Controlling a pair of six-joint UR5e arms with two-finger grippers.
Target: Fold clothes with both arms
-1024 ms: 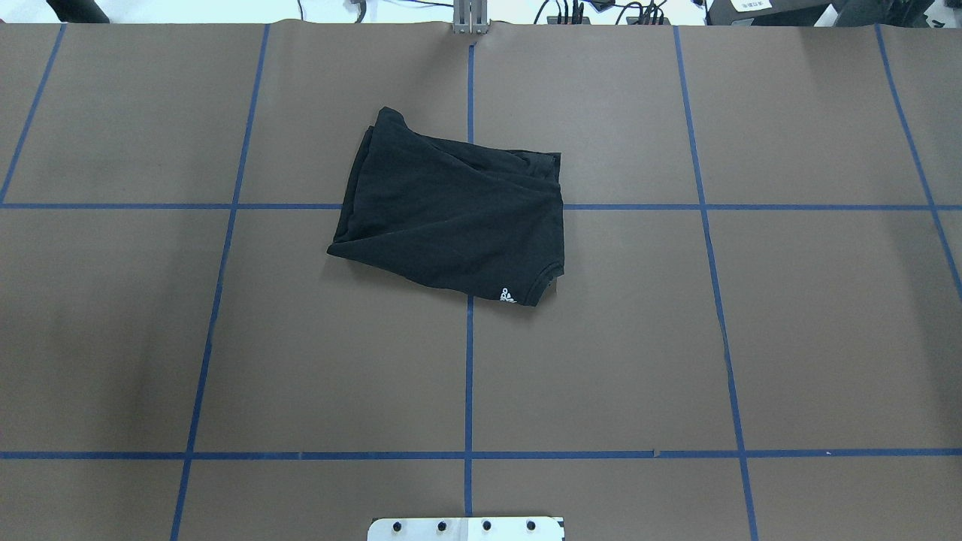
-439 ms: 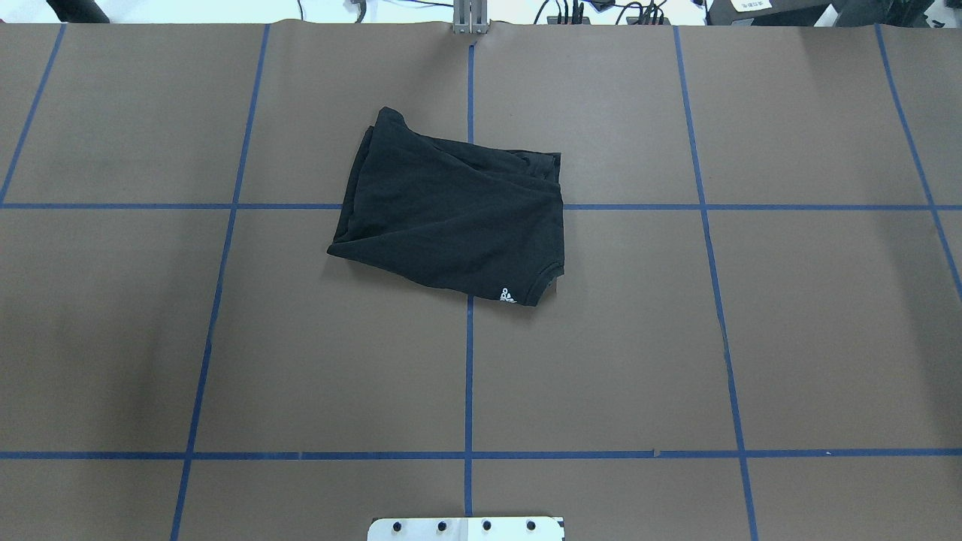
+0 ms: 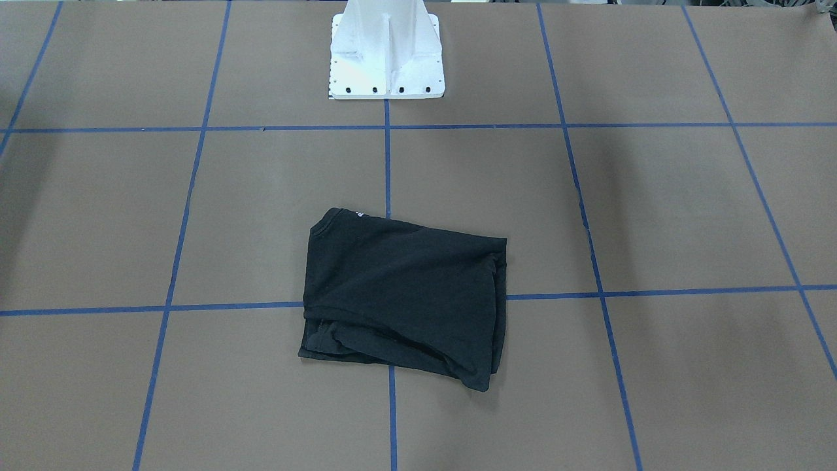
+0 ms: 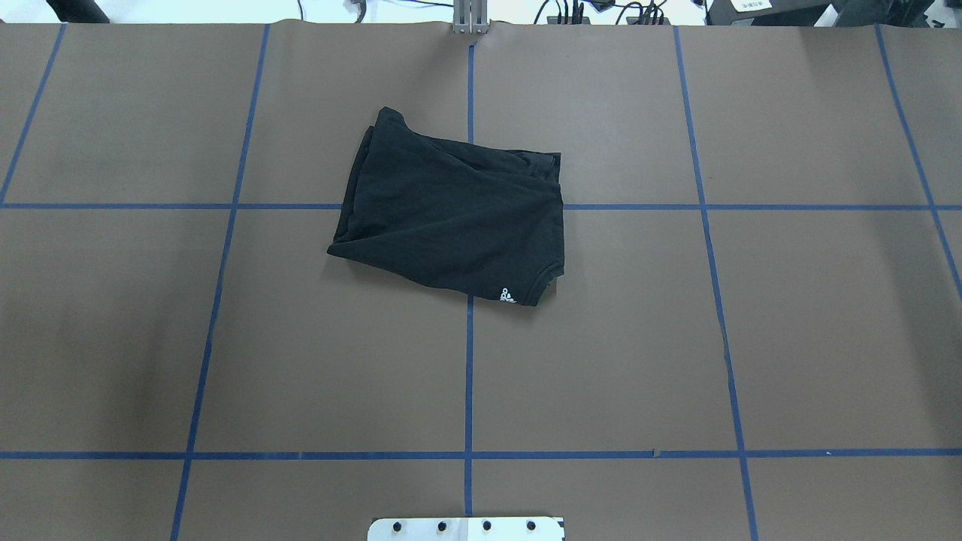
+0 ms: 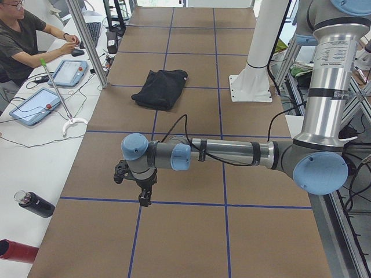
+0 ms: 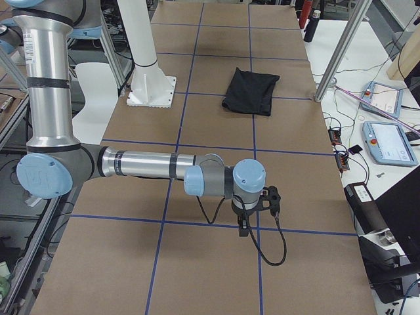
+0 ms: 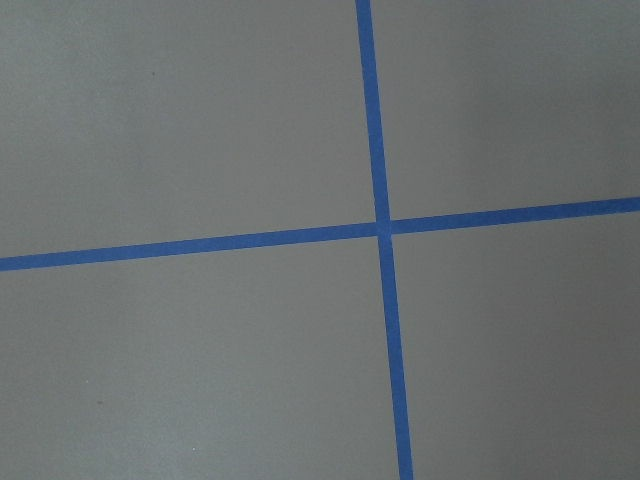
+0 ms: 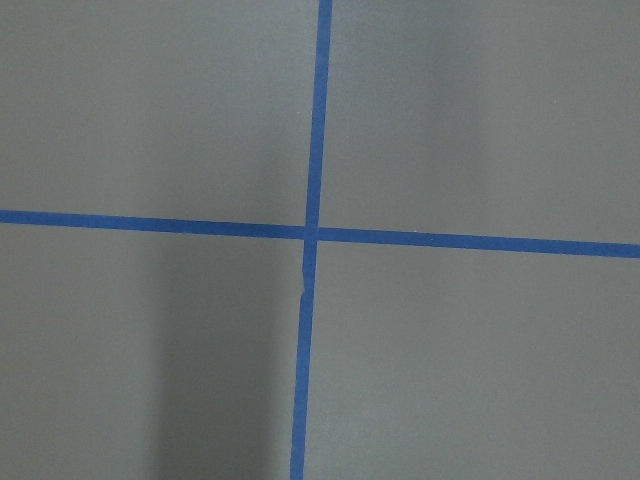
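Observation:
The clothes are one black T-shirt (image 4: pixel 451 214) folded into a rough rectangle on the brown table, over the centre blue line. A small white logo bit (image 4: pixel 508 295) peeks at its near right corner. The same bundle (image 3: pixel 402 301) shows in the front view, with its folded layers stacked at the edge away from the robot. My left arm's gripper (image 5: pixel 145 196) hangs over a tape crossing far from the shirt (image 5: pixel 159 87). The right arm's gripper (image 6: pixel 244 224) hangs likewise, far from the shirt (image 6: pixel 251 90). I cannot tell whether either gripper is open or shut.
The white pedestal (image 3: pixel 386 52) stands at the robot's side of the table. Blue tape lines (image 4: pixel 469 376) grid the brown table. A person (image 5: pixel 23 40) sits at a side bench with tablets (image 5: pixel 35 107). A dark bottle (image 5: pixel 35 204) stands on that bench.

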